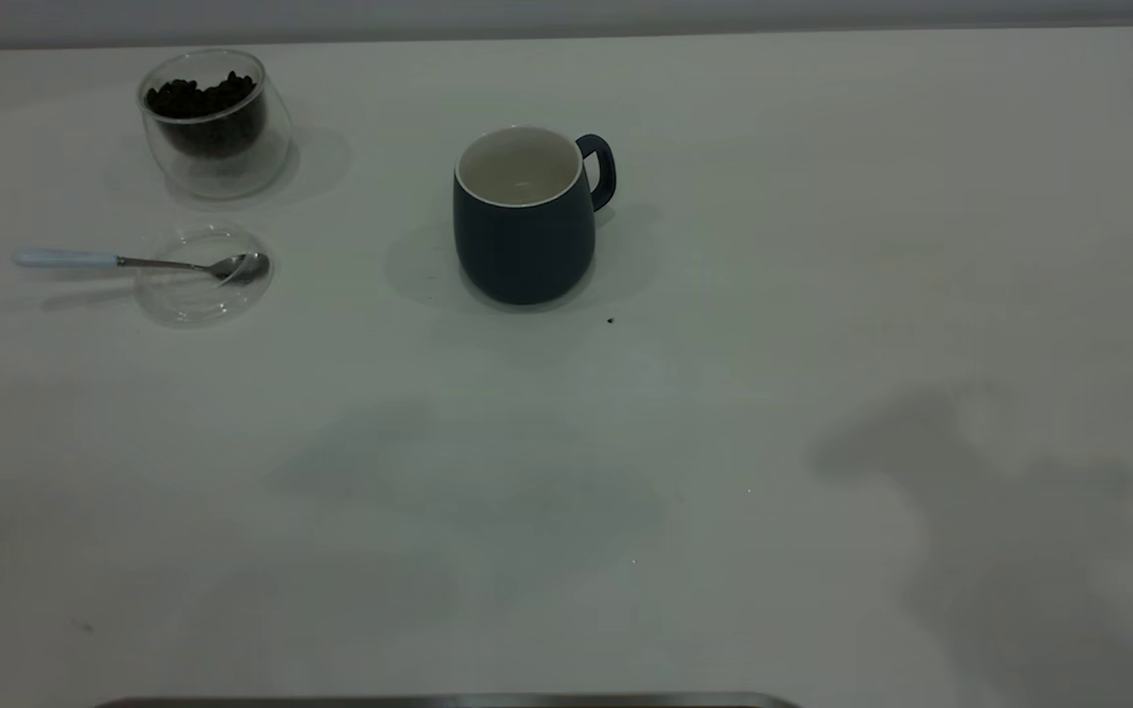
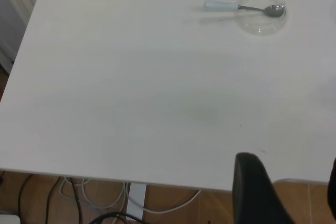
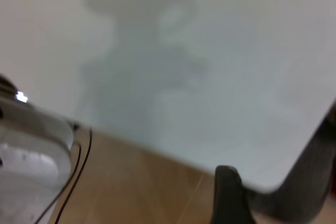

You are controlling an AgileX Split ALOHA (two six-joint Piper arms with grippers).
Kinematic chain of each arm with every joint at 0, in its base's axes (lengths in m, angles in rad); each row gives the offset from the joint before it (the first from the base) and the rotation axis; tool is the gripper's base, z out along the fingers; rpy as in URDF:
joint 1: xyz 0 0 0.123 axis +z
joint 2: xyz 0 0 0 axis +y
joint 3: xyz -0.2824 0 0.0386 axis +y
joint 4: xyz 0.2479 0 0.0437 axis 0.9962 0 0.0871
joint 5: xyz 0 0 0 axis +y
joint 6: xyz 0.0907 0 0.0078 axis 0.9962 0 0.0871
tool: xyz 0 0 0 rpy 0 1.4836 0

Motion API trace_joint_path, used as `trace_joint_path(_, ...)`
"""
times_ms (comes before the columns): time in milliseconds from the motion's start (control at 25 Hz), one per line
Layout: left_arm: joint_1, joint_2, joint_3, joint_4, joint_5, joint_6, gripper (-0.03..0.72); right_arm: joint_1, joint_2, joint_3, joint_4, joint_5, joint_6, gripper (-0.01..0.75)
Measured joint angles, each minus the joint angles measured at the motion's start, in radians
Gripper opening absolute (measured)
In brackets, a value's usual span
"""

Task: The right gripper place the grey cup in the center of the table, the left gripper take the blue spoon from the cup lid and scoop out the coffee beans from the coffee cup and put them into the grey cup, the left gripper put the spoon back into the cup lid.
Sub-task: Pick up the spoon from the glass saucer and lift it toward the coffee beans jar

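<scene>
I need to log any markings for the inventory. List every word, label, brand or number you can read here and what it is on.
None: no readable text in any view.
The mug is plain dark blue-grey, with no logo.
The glass cup, the lid and the spoon carry no print.
The table is bare white, unmarked.
</scene>
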Motion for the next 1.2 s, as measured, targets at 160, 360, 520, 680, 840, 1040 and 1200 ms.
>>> trace_joint_path(160,0.0,0.0,0.0,0.0,0.0,0.0,0.408,0.0,-0.124,0.251,0.021,-0.002,0.069,0.453)
trace_joint_path(360,0.0,0.0,0.0,0.0,0.0,0.0,0.408,0.0,-0.29,0.467,0.068,-0.096,0.074,0.453)
trace_joint_path(520,0.0,0.0,0.0,0.0,0.0,0.0,0.408,0.0,-0.45,0.543,0.113,-0.128,0.014,0.453)
trace_joint_path(680,0.0,0.0,0.0,0.0,0.0,0.0,0.408,-0.01,-0.629,0.553,0.118,-0.129,-0.031,0.453)
trace_joint_path(840,0.0,0.0,0.0,0.0,0.0,0.0,0.408,-0.118,-0.801,0.555,0.121,-0.126,-0.039,0.453)
trace_joint_path(1040,0.0,0.0,0.0,0.0,0.0,0.0,0.408,-0.341,-1.032,0.56,0.121,-0.113,-0.039,0.453)
trace_joint_path(1200,0.0,0.0,0.0,0.0,0.0,0.0,0.408,-0.463,-1.241,0.56,0.121,-0.1,-0.039,0.453)
